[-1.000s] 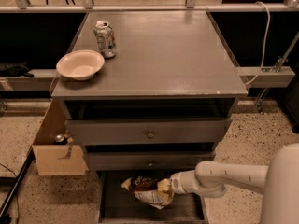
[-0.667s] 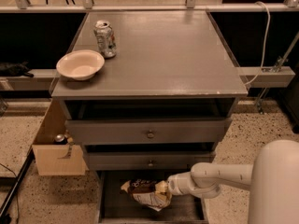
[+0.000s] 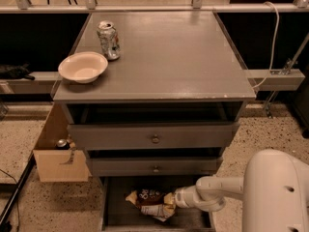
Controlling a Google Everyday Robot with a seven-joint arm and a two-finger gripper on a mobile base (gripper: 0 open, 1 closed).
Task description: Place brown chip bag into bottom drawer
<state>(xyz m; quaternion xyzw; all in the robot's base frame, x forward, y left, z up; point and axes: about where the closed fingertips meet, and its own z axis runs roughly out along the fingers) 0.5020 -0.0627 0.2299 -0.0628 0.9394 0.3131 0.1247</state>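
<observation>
The brown chip bag (image 3: 150, 202) lies inside the open bottom drawer (image 3: 118, 215), a wide grey tray pulled out at the foot of the cabinet. Its dark top with white lettering faces up and its white underside shows along the near edge. My gripper (image 3: 170, 200) reaches in from the right on a white arm (image 3: 217, 193) and is at the bag's right end, low in the drawer. The bag hides the fingertips.
On the grey cabinet top (image 3: 169, 57) stand a silver soda can (image 3: 108, 39) and a cream bowl (image 3: 83, 66). Two upper drawers with small knobs (image 3: 155, 138) sit slightly open above. A cardboard box (image 3: 59, 153) stands at the left. My white base (image 3: 277, 192) is at the lower right.
The arm has drawn slightly to the left and my white base has swung further into view at the right. The bag stays in the drawer, barely shifted.
</observation>
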